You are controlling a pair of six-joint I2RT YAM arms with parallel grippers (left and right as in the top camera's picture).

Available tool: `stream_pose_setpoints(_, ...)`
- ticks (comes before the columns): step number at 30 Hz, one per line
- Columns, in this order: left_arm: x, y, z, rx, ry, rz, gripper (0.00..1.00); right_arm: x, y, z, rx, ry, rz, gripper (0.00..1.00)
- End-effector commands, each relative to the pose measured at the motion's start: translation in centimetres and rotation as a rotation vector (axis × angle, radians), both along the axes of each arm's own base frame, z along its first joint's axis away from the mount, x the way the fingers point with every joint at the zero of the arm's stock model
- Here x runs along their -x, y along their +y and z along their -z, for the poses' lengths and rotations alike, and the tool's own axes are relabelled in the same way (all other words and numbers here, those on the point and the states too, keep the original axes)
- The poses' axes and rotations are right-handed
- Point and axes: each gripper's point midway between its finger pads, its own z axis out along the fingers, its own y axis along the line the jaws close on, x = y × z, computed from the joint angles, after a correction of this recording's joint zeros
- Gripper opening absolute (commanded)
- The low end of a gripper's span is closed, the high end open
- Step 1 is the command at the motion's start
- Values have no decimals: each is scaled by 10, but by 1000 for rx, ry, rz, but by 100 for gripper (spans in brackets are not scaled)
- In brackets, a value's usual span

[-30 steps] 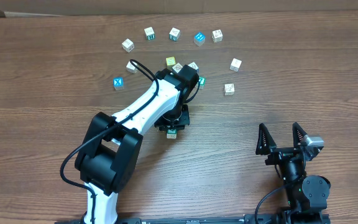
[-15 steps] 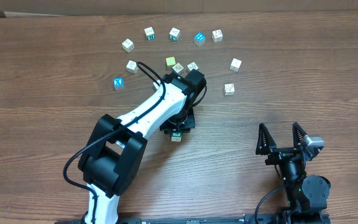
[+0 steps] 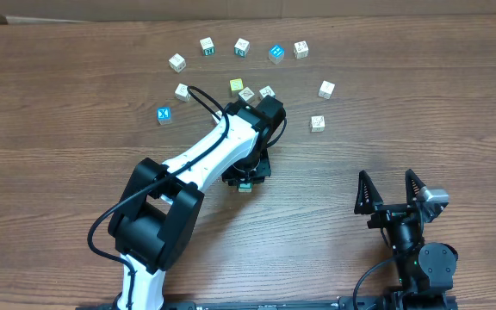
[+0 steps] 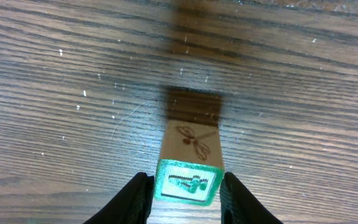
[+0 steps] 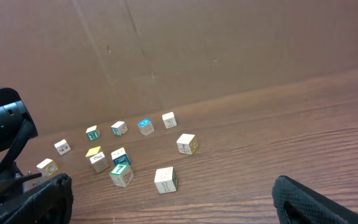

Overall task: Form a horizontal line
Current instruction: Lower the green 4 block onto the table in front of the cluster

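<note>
My left gripper [image 3: 244,182] is at the table's middle, below the scattered blocks. In the left wrist view my left gripper [image 4: 185,193] is shut on a wooden block with a green-framed face [image 4: 187,182] and a dragonfly drawing on top, held at or just above the wood. Several small letter blocks lie in a loose arc at the back, among them a blue one [image 3: 164,114], a teal one [image 3: 275,53] and a white one [image 3: 317,123]. My right gripper [image 3: 391,191] is open and empty at the front right.
The right wrist view shows a green "7" block [image 5: 120,174], a white block [image 5: 165,179] and others [image 5: 186,144] in front of a brown cardboard wall [image 5: 166,50]. My left arm [image 3: 205,151] lies diagonally over the table's middle.
My left gripper moved a little to the right with the green-faced block, then edged slightly back. The right arm has not moved.
</note>
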Motion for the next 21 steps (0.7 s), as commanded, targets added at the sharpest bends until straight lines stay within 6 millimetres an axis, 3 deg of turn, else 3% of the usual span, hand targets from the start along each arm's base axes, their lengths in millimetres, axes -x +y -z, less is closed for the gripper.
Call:
stream_pose_setpoints(1, 2, -2, 0, 3, -2, -11, 33, 0, -1, 1, 1, -5, 2, 100)
stream_pose_setpoints(21, 2, -5, 1, 7, -7, -4, 37, 0, -1, 1, 1, -5, 2, 100)
